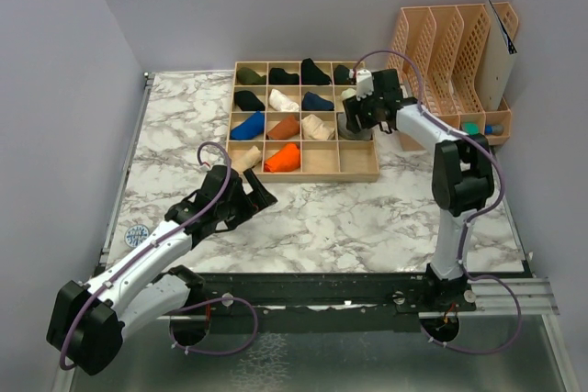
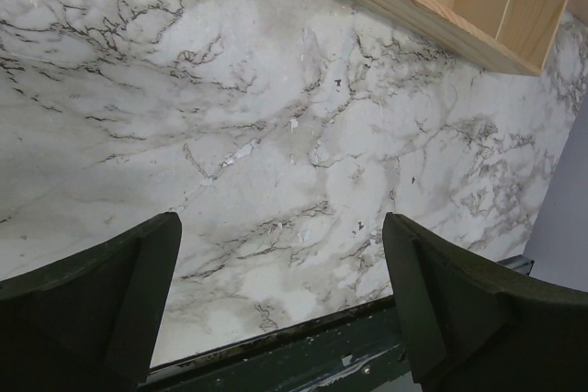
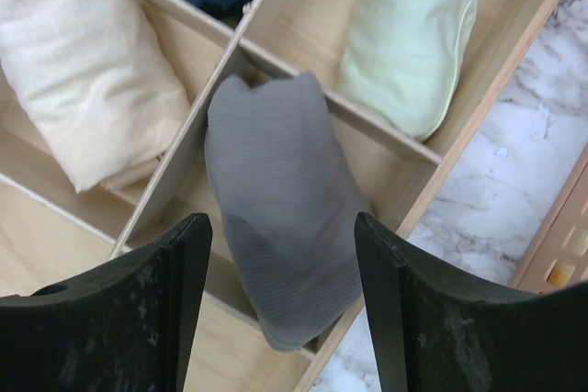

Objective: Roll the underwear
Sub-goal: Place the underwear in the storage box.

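Right hand (image 3: 280, 231) stood half-open astride grey underwear (image 3: 271, 162) in tray (image 3: 467, 126), no hold evident | judged best: pinch mid-roll, lift straight, clear of dividers (image 3: 184, 149) | left hand (image 2: 280, 259) gaped empty.

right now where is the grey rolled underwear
In the right wrist view the grey underwear lies in a compartment at the right edge of the wooden organizer, between the right tool's fingers, with a pale green roll in the next compartment.

The top view looks down from afar on the whole wooden tray (image 1: 312, 175). The left wrist view faces its outer wall from low over the worktop (image 2: 276, 135); the right wrist view looks closely down into it.
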`<state>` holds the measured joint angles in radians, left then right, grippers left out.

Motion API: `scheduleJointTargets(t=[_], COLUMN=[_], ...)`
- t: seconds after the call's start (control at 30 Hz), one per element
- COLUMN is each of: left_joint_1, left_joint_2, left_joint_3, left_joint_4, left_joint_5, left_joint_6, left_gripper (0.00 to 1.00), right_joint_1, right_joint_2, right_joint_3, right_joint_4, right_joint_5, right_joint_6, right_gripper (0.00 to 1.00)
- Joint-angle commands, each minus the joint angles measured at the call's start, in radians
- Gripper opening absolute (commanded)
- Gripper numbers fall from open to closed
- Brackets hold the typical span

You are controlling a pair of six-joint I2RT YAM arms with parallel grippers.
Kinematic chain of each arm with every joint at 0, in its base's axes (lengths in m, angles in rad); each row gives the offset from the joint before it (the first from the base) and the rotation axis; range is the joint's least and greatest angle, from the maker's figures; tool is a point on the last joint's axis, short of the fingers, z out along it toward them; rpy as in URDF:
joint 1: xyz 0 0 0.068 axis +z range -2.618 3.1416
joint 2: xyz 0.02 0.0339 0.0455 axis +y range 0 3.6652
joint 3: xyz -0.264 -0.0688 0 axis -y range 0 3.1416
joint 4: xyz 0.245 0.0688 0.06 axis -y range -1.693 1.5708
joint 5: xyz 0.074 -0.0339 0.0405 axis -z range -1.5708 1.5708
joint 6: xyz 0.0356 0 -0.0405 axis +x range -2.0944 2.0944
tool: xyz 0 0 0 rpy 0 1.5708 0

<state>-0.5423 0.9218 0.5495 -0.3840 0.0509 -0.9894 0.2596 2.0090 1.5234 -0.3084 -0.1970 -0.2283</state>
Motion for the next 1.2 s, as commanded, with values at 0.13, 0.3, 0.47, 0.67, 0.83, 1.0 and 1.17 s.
scheduleJointTargets(t=[0.13, 0.3, 0.47, 0.67, 0.83, 1.0, 1.17], left_joint_1=[0.008, 0.009, 0.01, 0.012, 0.012, 0.012, 0.013], left_joint_2=[0.012, 0.023, 0.046, 0.074, 0.089, 0.08, 0.087], left_joint_3=[0.014, 0.009, 0.009, 0.001, 0.007, 0.0, -0.004], left_joint_4=[0.002, 0.003, 0.011, 0.045, 0.048, 0.05, 0.06], left_joint_5=[-0.017, -0.02, -0.016, 0.0, 0.011, 0.011, 0.027], left_joint_6=[0.018, 0.023, 0.026, 0.021, 0.025, 0.023, 0.021], left_gripper=[0.98, 0.98, 0.98, 0.98, 0.98, 0.98, 0.98], right_joint_1=[-0.006, -0.006, -0.004, 0.046, 0.074, 0.089, 0.095], right_joint_2=[0.102, 0.155, 0.183, 0.192, 0.232, 0.325, 0.33], right_joint_3=[0.104, 0.134, 0.126, 0.123, 0.157, 0.258, 0.223], right_joint_4=[-0.025, -0.043, -0.037, -0.06, -0.095, -0.239, -0.218], right_joint_5=[-0.048, -0.074, -0.058, 0.025, 0.08, 0.159, 0.163], right_joint_6=[-0.012, -0.018, -0.053, -0.144, -0.202, -0.234, -0.208], right_gripper=[0.67, 0.63, 0.51, 0.43, 0.43, 0.44, 0.46])
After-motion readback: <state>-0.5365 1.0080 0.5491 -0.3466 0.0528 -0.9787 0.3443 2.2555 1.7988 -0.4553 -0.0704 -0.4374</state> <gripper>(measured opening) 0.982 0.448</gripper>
